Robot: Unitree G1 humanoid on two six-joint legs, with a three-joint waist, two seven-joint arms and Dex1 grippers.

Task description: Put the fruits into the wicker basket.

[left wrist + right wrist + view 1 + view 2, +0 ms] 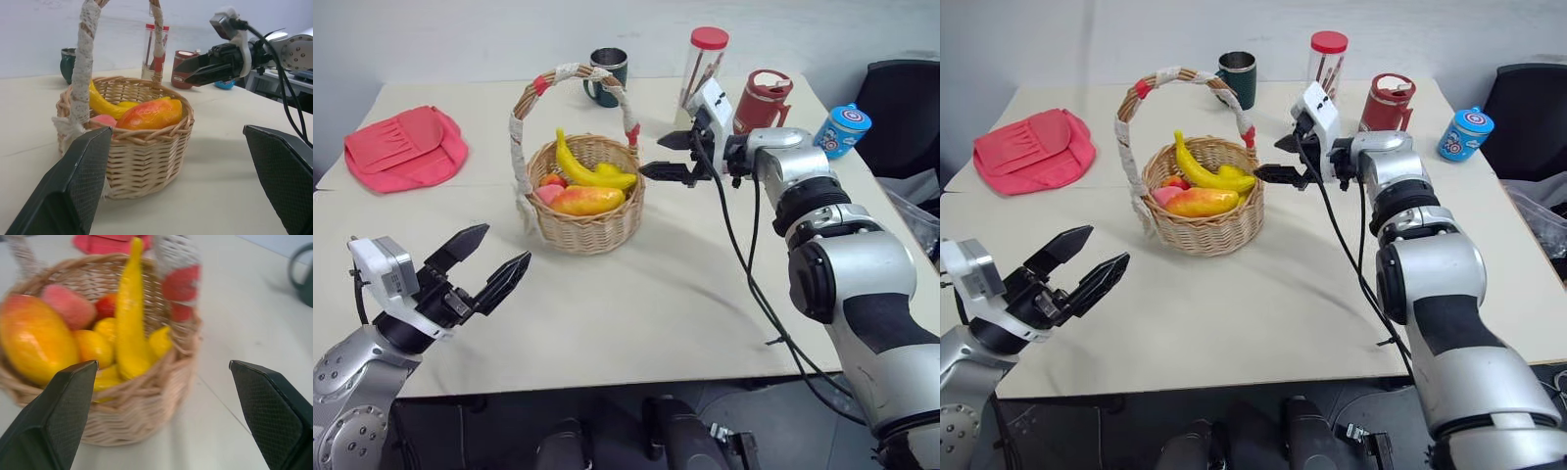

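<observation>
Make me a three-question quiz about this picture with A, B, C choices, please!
1. Where is the banana?
A. in the wicker basket
B. on the red pouch
C. on the floor

2. What colour is the lid of the tall clear jar?
A. green
B. red
C. black

3. How are the jaws of the right gripper?
A. shut on the mango
B. shut on the peach
C. open and empty

Answers:
1. A, it lies in the basket over the mango.
2. B, the lid is red.
3. C, its jaws stand apart beside the basket.
</observation>
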